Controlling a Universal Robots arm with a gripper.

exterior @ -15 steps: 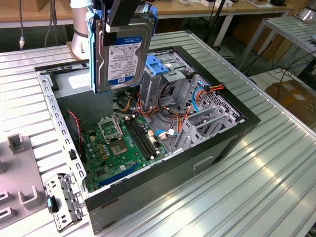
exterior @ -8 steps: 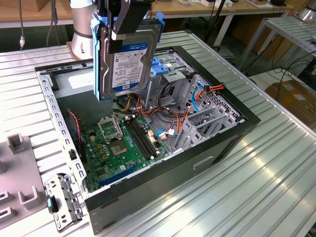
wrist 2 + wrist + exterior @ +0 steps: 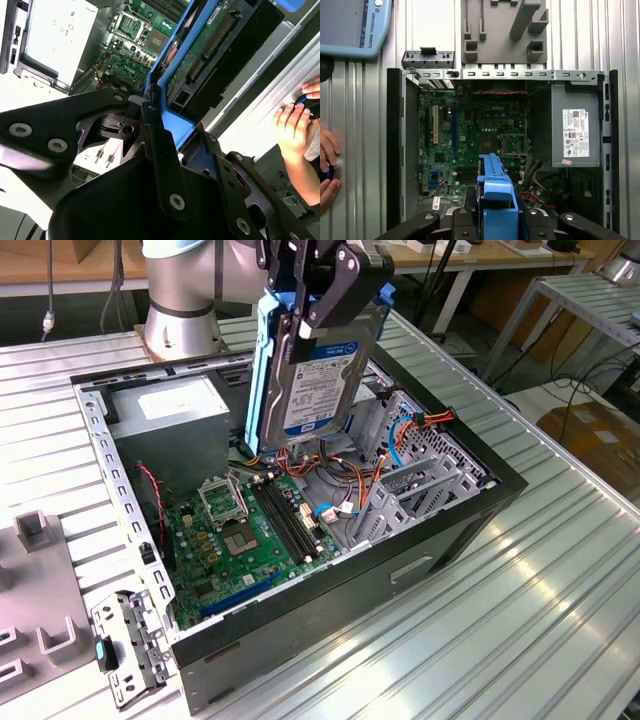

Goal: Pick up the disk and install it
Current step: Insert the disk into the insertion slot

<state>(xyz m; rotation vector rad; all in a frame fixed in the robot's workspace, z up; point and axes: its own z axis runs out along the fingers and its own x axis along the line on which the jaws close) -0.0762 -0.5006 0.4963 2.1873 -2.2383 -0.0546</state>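
The disk (image 3: 312, 390) is held on edge by the gripper (image 3: 316, 315) — jaws clamped on its upper end — at the upper middle of the exterior view, above the open computer case (image 3: 330, 610).

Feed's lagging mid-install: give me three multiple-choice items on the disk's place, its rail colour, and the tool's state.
1. Where is the disk relative to the open case? A) lying flat beside it B) held upright above it C) seated inside it
2. What colour are its carrier rails? A) red B) blue C) yellow
3. The tool is: A) open and empty B) open around the disk C) shut on the disk
Answers: 1 B, it hangs over the motherboard; 2 B, blue plastic frames the silver body; 3 C, it clamps the disk's upper end.
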